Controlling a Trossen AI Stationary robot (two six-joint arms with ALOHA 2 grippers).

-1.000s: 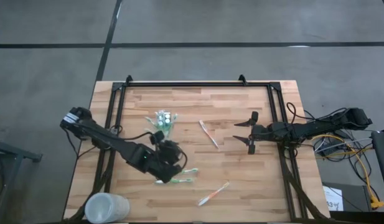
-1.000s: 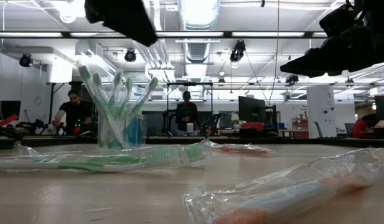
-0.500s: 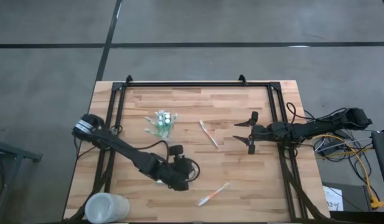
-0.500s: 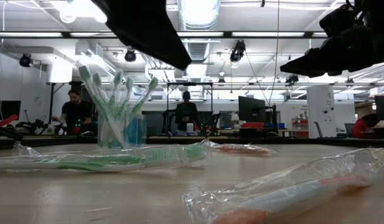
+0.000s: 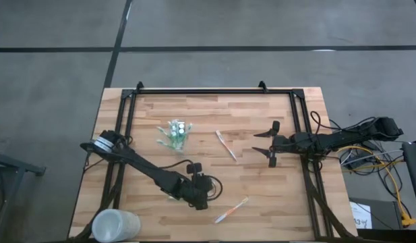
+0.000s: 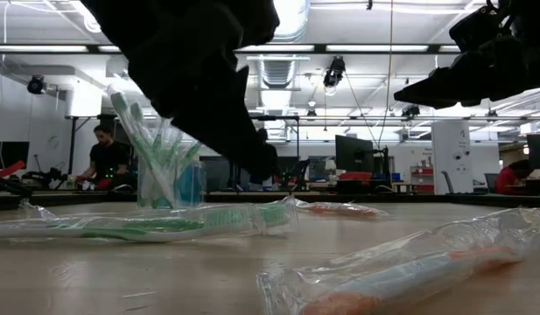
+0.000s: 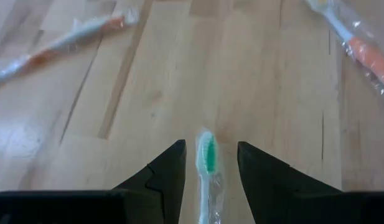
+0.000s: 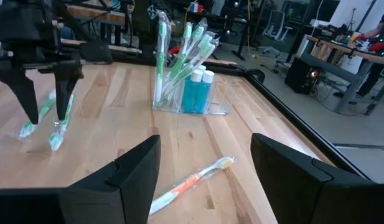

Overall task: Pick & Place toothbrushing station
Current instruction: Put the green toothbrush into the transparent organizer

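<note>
Left pincer (image 5: 198,196) is seen low over the near middle of the wooden surface (image 5: 261,202), its two dark fingers (image 7: 167,171) apart and still some way above a wrapped green toothbrush (image 7: 208,163) that lies flat on the wood. In the left wrist view the brush head is shown between the fingers, not clamped by them. The fingertips do not touch the surface.

The toothbrushing station (image 5: 176,132), a small clear holder already filled with green brushes and blue tubes, is seen upright toward the far left of the surface, well apart from this pincer. Two wrapped orange toothbrushes are also seen lying loose: one (image 5: 231,210) near the front edge, another (image 5: 226,145) near the middle. A frosted white cup (image 5: 115,225) is seen at the front left corner.

Right pincer (image 5: 270,144) is held above the right side, fingers spread wide, holding nothing.

The step in hand is judged to be the pick of the green brush. Next, the fingers would need to be lowered and closed on its handle, then the brush lifted and carried to the holder
</note>
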